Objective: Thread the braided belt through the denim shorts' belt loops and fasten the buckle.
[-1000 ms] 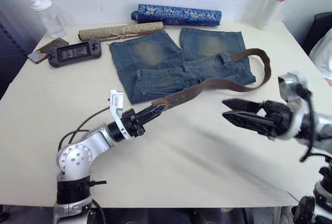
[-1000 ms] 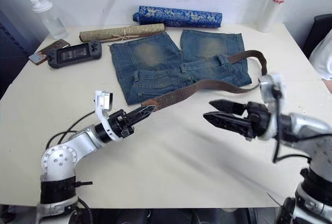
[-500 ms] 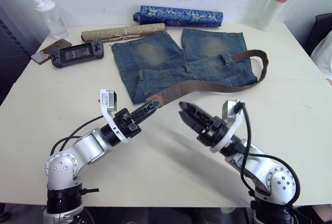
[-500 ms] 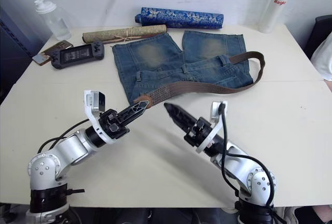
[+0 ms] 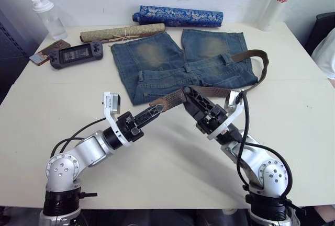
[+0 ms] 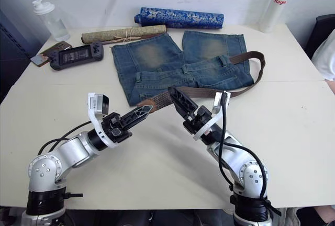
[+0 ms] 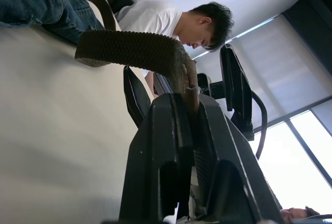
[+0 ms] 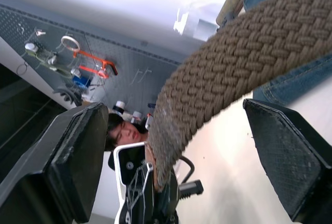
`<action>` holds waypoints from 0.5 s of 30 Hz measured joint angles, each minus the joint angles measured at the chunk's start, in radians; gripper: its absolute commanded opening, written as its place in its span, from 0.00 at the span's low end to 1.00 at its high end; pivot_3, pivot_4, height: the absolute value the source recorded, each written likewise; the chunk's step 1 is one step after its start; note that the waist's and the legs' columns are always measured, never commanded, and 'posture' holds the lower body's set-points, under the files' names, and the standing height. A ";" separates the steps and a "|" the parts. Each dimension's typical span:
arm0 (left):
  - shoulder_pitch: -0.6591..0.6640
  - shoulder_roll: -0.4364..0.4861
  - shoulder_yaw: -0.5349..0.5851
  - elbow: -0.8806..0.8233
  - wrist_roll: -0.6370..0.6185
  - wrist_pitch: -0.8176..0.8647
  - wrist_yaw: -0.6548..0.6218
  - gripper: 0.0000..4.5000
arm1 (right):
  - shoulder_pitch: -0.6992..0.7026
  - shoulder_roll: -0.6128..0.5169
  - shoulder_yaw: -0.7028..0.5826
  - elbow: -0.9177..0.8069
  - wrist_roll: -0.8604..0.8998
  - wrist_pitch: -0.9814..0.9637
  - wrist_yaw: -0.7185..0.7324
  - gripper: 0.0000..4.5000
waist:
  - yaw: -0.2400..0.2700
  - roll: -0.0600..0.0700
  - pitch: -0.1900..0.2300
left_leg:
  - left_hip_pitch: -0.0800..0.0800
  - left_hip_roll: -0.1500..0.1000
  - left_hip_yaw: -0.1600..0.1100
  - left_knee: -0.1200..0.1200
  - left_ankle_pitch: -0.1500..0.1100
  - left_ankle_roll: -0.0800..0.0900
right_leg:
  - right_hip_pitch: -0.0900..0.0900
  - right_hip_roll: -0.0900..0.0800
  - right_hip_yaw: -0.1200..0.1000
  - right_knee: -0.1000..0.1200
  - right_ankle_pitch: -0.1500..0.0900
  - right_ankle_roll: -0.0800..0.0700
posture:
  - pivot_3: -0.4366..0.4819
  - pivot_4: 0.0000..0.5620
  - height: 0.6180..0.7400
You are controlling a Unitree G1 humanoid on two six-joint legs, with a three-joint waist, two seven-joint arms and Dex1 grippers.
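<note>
Left hand [image 5: 156, 110] pinches the braided belt [image 5: 209, 87] tip; right hand [image 8: 171, 130] straddles it (spread wide, wrist view)

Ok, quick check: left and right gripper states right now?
Left gripper: shut on the braided belt near its tip.
Right gripper: open, fingers either side of the belt, not yet clamped.

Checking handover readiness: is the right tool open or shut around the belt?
Open: the right tool has its fingers spread, with the braided belt passing untouched between them.
</note>
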 measured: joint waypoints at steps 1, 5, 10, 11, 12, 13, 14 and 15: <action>0.003 0.004 -0.001 0.000 0.000 -0.001 -0.006 0.00 | 0.000 0.001 0.001 0.000 -0.001 -0.006 0.000 0.79 | 0.000 0.000 0.000 | 0.000 0.000 0.000 0.000 0.000 0.000 | 0.000 0.000 0.000 0.000 0.000 0.000 | 0.48 0.27 0.16; 0.007 0.017 -0.001 0.000 0.000 -0.005 -0.028 0.00 | 0.000 0.002 0.004 0.001 -0.005 -0.020 0.000 0.32 | 0.000 0.000 0.000 | 0.000 0.000 0.000 0.000 0.000 0.000 | 0.000 0.000 0.000 0.000 -0.001 -0.002 | 0.48 0.27 0.16; 0.014 0.037 -0.002 0.000 0.005 -0.008 -0.054 0.00 | 0.000 0.007 0.012 0.003 -0.014 -0.034 0.002 0.01 | 0.000 0.000 0.000 | 0.000 0.000 0.000 0.000 0.000 0.000 | 0.000 0.000 0.000 0.000 -0.008 -0.016 | 0.48 0.27 0.16; 0.014 0.042 -0.002 0.000 0.007 -0.008 -0.060 0.00 | 0.000 0.008 0.014 0.003 -0.016 -0.035 0.003 0.01 | 0.000 0.000 0.000 | 0.000 0.000 0.000 0.000 0.000 0.000 | 0.000 0.000 0.000 0.000 -0.008 -0.016 | 0.48 0.27 0.16; 0.014 0.044 -0.002 0.000 0.010 -0.008 -0.066 0.00 | 0.000 0.008 0.016 0.003 -0.020 -0.036 0.006 0.01 | 0.000 0.000 0.000 | 0.000 0.000 0.000 0.000 0.000 0.000 | 0.000 0.000 0.000 0.000 -0.008 -0.016 | 0.48 0.27 0.16; 0.014 0.044 -0.002 0.000 0.010 -0.009 -0.070 0.00 | 0.000 0.008 0.017 0.003 -0.023 -0.037 0.008 0.01 | 0.000 0.000 0.000 | 0.000 0.000 0.000 0.000 0.000 0.000 | 0.000 0.000 0.000 0.000 -0.008 -0.016 | 0.48 0.27 0.16; 0.014 0.045 -0.002 0.000 0.011 -0.009 -0.073 0.00 | 0.000 0.009 0.018 0.003 -0.025 -0.037 0.009 0.01 | 0.000 0.000 0.000 | 0.000 0.000 0.000 0.000 0.000 0.000 | 0.000 0.000 0.000 0.000 -0.008 -0.016 | 0.48 0.27 0.16; 0.014 0.048 -0.003 0.000 0.017 -0.010 -0.079 0.00 | 0.000 0.009 0.018 0.003 -0.027 -0.037 0.012 0.01 | 0.000 0.000 0.000 | 0.000 0.000 0.000 0.000 0.000 0.000 | 0.000 0.000 0.000 0.000 -0.008 -0.016 | 0.48 0.27 0.16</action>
